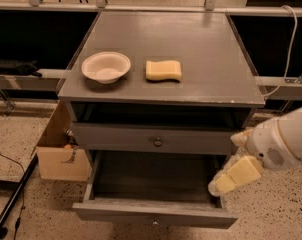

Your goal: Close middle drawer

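Observation:
The middle drawer (153,215) is pulled far out of the grey cabinet, showing its dark inner floor (156,176) and a flat front panel with a small knob at the bottom edge of the view. My gripper (226,181), cream-coloured on a white arm, hangs over the drawer's right side wall near its front right corner. A closed drawer front (157,142) with a small round knob sits above the open one.
A white bowl (106,66) and a yellow sponge (163,70) lie on the cabinet top (206,49). A cardboard box (58,151) stands on the speckled floor left of the cabinet. A black pole (13,199) lies at the lower left.

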Motion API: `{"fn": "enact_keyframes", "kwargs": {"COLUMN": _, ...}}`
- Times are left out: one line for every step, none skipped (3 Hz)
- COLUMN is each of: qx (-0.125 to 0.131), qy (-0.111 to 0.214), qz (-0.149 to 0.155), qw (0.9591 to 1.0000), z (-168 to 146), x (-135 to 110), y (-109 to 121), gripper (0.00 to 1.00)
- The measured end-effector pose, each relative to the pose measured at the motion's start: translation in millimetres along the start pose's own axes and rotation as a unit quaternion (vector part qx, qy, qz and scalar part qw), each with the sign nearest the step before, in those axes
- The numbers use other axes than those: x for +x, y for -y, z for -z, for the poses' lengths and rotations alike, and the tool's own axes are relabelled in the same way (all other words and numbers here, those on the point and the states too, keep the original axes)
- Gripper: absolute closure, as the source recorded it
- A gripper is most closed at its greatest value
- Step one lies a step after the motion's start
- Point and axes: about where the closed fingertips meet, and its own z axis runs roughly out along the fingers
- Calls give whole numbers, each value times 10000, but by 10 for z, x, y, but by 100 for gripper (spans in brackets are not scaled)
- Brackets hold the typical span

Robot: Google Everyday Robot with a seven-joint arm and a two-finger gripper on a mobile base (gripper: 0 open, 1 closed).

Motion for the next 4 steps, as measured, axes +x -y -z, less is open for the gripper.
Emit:
{"fn": "enact_keyframes", "kwargs": {"qx": 355, "qy": 431, "qz": -662, "qw": 9962, "z": -169, "x": 215, "y": -305, "gripper": 0}}
{"fn": "enact_keyframes", "kwargs": {"qx": 556, "qy": 628, "qz": -1135, "qw": 9900, "z": -513, "x": 483, "y": -527, "gripper": 0}}
{"fn": "enact_keyframes", "kwargs": {"qx": 747, "qy": 613, "qz": -1251, "qw": 9874, "z": -812, "x": 534, "y": -503, "gripper": 0}}
{"fn": "enact_keyframes", "kwargs": {"qx": 1002, "qy": 466, "qz": -1172, "qw": 9869, "z": -1102, "x": 484, "y": -248, "gripper": 0}}
